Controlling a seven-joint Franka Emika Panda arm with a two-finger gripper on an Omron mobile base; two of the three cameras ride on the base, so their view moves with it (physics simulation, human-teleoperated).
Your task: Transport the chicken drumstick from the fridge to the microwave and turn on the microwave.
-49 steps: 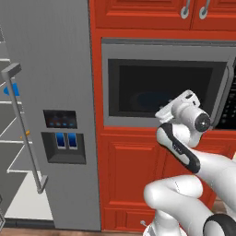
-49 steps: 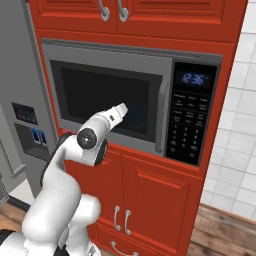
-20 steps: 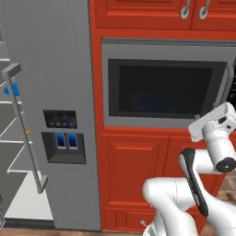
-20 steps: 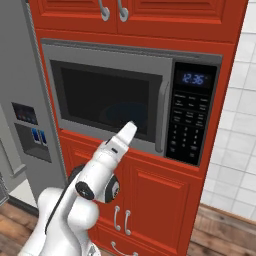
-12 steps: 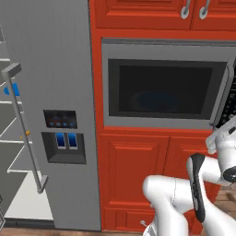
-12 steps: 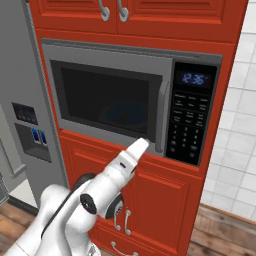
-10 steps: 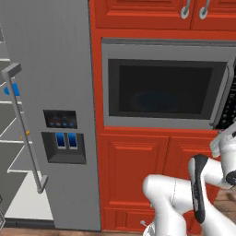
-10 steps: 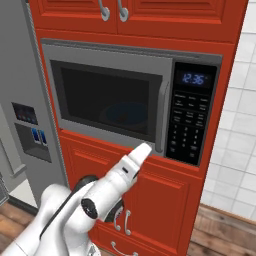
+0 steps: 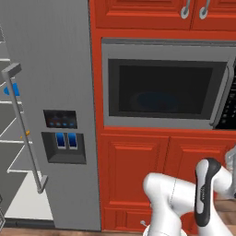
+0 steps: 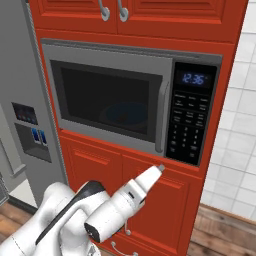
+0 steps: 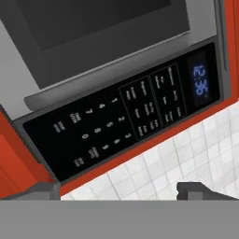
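The microwave (image 9: 161, 87) (image 10: 110, 105) is built into red cabinets, and its dark glass door is shut. Through the glass I make out a faint round blue plate (image 10: 125, 114). The chicken drumstick is hidden. My gripper (image 10: 160, 168) points up at the black keypad strip (image 10: 190, 125) from just below it, not touching. In the hand view the keypad (image 11: 121, 116) and the curved handle (image 11: 107, 77) lie close ahead. My gripper (image 11: 119, 191) is open, with nothing between its wide-set fingertips (image 11: 196, 189). The fridge (image 9: 50, 92) stands to the left, its left door open.
Red cabinet doors (image 10: 150, 200) lie below the microwave and more (image 9: 138, 11) above it. A white tiled wall (image 10: 235, 125) lies to the right. White fridge shelves (image 9: 14, 138) show at the far left, with a blue thing (image 9: 11, 90) on one.
My arm has swung down and to the right, from in front of the microwave window to below the keypad. The gripper stays open and the microwave door stays shut.
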